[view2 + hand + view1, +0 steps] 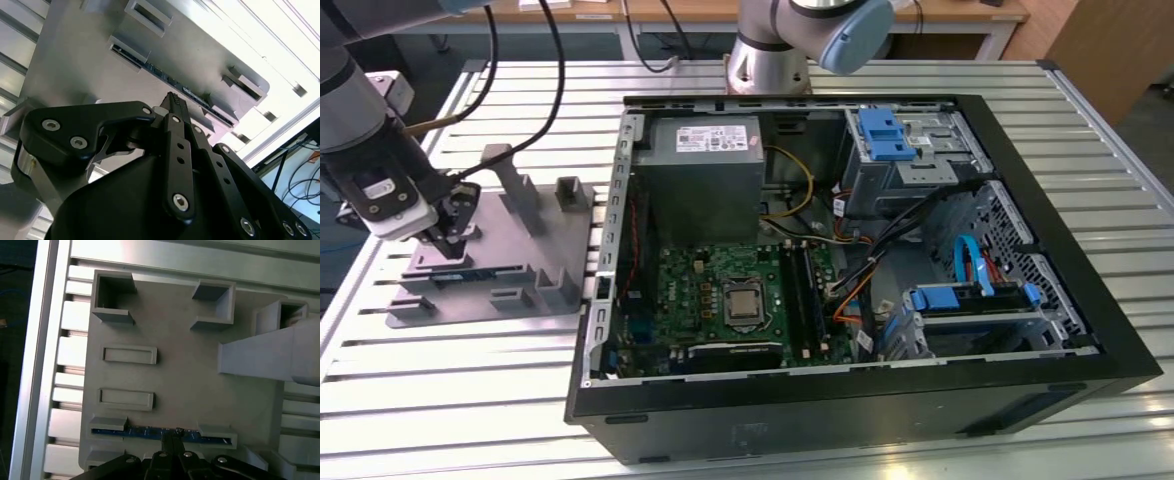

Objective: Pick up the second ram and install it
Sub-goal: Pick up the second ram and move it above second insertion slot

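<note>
Over the grey fixture plate [500, 300], off the exterior view's left of the open PC case [854, 405], we have the gripper [447, 238] down at the slotted holders along one edge of the plate. We read the step in hand as the grasp on the second ram [142, 431]. The stick stands on its long edge in two holders of the fixture plate, w/ its blue-green board showing btw them in both wrist views.

To do this well, we'd keep the pinch centred btw the two holders so the stick hangs level. Pads should sit flat on the board's faces, not on chip corners, & the wrist square to the plate so the ram can't bind in its slots. Grip firm enough not to slip but no harder, since we judge the board thin & easy to flex. The tall post [520, 185] on the fixture plate is near the arm, so clearance there needs watching.

Gripper: fingers [171, 441] drawn fully together, nothing btw them, tips meeting on the ram's top edge about mid-length. We take it as not holding the stick, though in the second wrist view the near fingertip [173, 102] hides the far one. The green motherboard [707, 290] lies inside the case, well apart from the fixture plate
</note>
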### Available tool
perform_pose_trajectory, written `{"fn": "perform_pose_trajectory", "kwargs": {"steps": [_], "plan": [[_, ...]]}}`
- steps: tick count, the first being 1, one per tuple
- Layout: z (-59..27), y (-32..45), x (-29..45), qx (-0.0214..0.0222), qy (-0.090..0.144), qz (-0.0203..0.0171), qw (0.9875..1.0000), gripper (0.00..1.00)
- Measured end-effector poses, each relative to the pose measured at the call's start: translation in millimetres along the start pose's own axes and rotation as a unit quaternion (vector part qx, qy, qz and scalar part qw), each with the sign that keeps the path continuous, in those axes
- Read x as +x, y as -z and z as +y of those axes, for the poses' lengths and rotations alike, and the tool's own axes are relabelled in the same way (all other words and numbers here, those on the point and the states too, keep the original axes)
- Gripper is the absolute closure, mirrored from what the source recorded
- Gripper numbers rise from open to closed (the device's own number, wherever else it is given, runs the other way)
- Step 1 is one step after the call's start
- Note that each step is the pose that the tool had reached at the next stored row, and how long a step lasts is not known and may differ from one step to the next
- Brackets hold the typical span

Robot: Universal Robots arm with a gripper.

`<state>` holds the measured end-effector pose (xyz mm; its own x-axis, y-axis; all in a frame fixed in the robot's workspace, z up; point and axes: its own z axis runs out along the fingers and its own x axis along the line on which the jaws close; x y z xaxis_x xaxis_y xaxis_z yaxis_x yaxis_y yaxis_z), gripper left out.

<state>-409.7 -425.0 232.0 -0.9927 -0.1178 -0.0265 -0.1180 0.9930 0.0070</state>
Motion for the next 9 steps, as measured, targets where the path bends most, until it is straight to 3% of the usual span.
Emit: {"fn": "perform_pose_trajectory", "kwargs": {"steps": [5,9], "plan": [[0.0,0.0,0.0,-0.0012,0.045,0.0003,0.9990,0.90],[0.0,-0.1,0.0,-0.0021,0.082,0.0006,0.9966,0.90]]}}
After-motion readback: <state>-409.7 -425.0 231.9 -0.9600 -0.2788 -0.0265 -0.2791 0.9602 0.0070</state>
